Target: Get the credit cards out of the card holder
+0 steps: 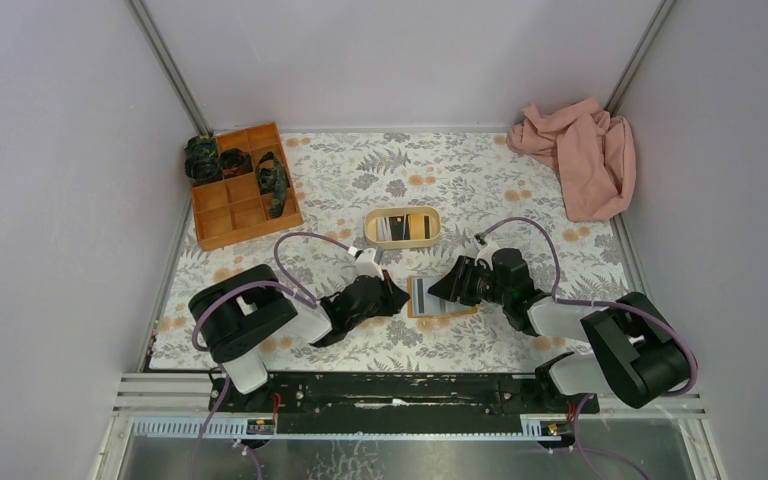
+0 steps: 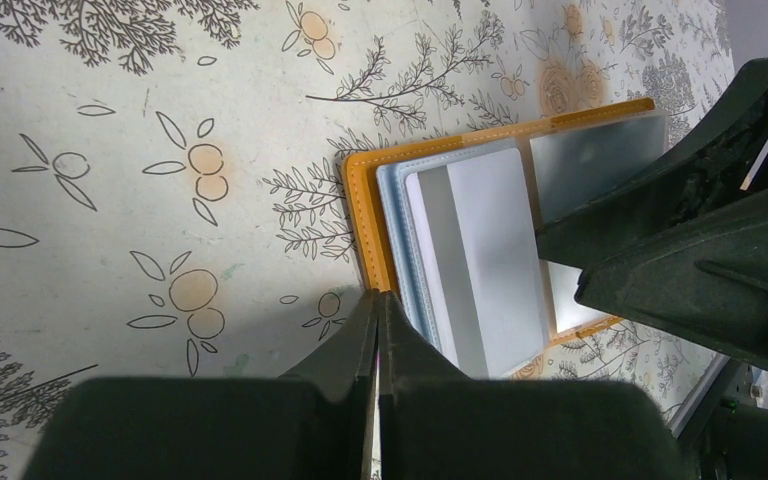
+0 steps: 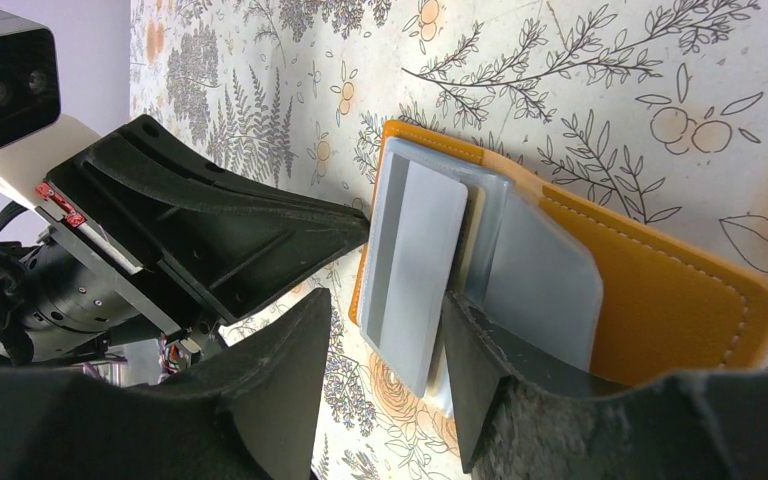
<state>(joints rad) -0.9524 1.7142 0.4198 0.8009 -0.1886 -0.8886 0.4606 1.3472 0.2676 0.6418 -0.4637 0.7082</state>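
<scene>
Holder [image 1: 441, 300] lies open mid-table, between both arms. Left gripper [image 1: 398, 296] is closed on nothing, its tip at the holder's left edge, apparently pinning it. Right gripper [image 3: 385, 305] is half open, jaws straddling the grey card [image 3: 415, 250], not clamped yet. Close on the card only, not the clear sleeve [image 3: 550, 290]. Pull flat along the pocket and hold the left tip down so the holder doesn't slide.

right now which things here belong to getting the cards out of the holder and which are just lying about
Job in hand:
- card holder, lying open
- grey card in it
- left tool, shut, at the holder's edge
- right tool, open around the card
- beige oval tray with cards inside

Lying about:
- orange compartment box
- pink cloth
</scene>
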